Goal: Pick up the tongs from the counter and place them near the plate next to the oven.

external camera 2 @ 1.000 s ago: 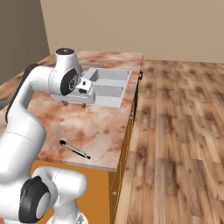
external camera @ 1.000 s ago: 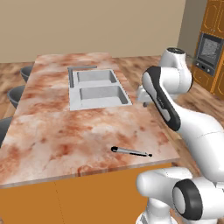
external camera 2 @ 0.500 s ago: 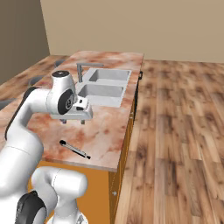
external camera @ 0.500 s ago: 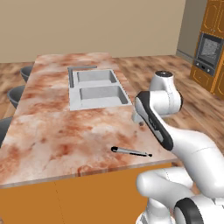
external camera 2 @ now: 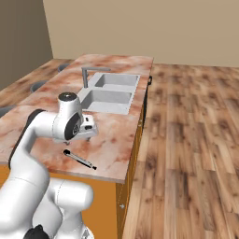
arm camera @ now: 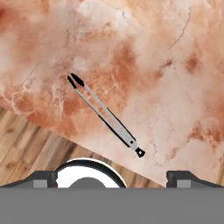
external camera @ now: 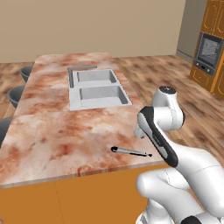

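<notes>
The tongs (external camera: 131, 152) (external camera 2: 80, 159) (arm camera: 105, 114) lie flat on the worktop (external camera: 57, 131) (external camera 2: 116, 140) (arm camera: 175, 65), close to its near edge and near the corner by the robot. Nothing holds them. The jaws hang above the tongs, spread wide and empty. The grey sink (external camera: 98, 88) (external camera 2: 112, 91) sits farther back in the worktop. The oven (external camera: 205, 52) is far off in the orange wall.

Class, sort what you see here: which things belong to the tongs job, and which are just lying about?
Part of the job: tongs, counter, oven, open pincer.
Just there: double sink, tap, stools.
</notes>
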